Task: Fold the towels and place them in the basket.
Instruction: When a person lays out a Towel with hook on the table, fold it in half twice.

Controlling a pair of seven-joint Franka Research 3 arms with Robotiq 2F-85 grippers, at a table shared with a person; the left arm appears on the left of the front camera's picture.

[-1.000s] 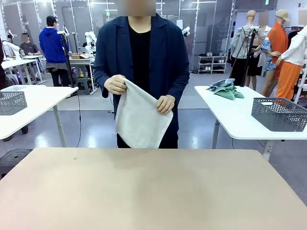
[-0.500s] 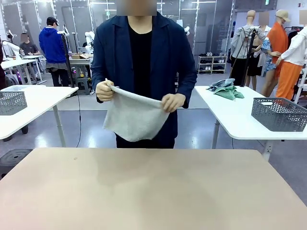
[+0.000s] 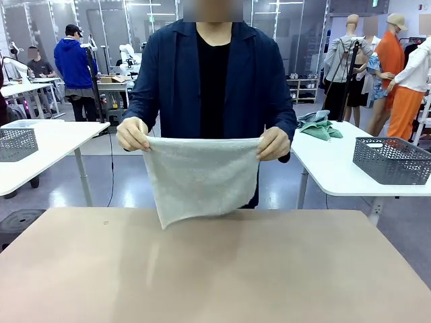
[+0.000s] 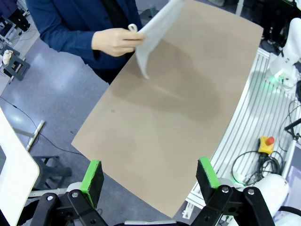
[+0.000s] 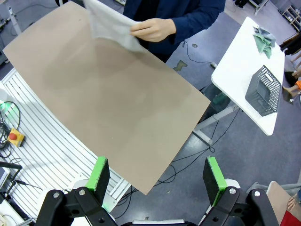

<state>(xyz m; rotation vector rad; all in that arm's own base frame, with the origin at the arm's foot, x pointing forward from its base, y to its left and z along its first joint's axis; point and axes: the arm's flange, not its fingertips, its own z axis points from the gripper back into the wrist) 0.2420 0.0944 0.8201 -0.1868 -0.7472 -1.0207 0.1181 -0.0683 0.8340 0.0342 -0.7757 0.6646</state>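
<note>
A person at the far side of the table holds a pale grey-white towel (image 3: 201, 176) spread by its two top corners, one in each hand, so it hangs just above the far table edge. The same towel (image 4: 155, 30) appears at the top of the left wrist view, and the towel (image 5: 109, 22) at the top of the right wrist view. My left gripper (image 4: 149, 176) is open, high above the near table edge, with nothing between its green pads. My right gripper (image 5: 156, 175) is likewise open and holds nothing. The basket is in view.
The beige table (image 3: 215, 269) top is bare. A silver-grey mesh basket (image 3: 392, 159) and crumpled green cloth (image 3: 316, 125) sit on a white side table to the right. Another mesh basket (image 3: 17, 142) stands on a white table at left. A red emergency button (image 4: 266, 142) lies beside the rail.
The person has stepped closer and spread the towel out wide between both hands, from a bunched hold a second ago. Both grippers stay open.
</note>
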